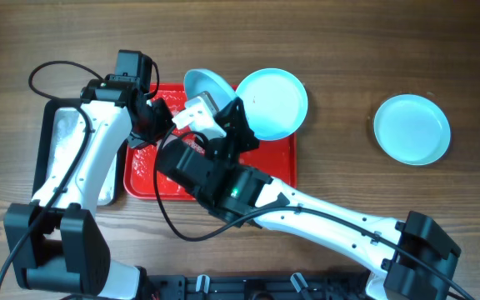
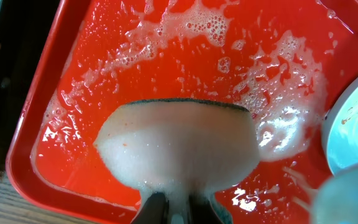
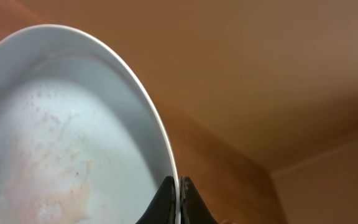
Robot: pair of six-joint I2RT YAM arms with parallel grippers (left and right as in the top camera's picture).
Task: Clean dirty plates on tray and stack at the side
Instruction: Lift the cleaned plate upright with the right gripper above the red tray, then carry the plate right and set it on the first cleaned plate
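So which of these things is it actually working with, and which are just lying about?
In the job: red tray, soapy sponge, held plate, plate at the tray's edge, lone plate set aside.
Just lying about: grey pan beside the tray.

Even bright light, glare on wet tray (image 2: 179,68)

The right gripper (image 3: 179,200) is clamped on the rim of a plate (image 3: 73,137), its two dark fingers (image 3: 165,204) pinching the thin white edge at the bottom of the view. The plate fills the left side, pale blue, with faint orange-brown smears and small droplets across its inner face. Behind it lies a blurred brown background.
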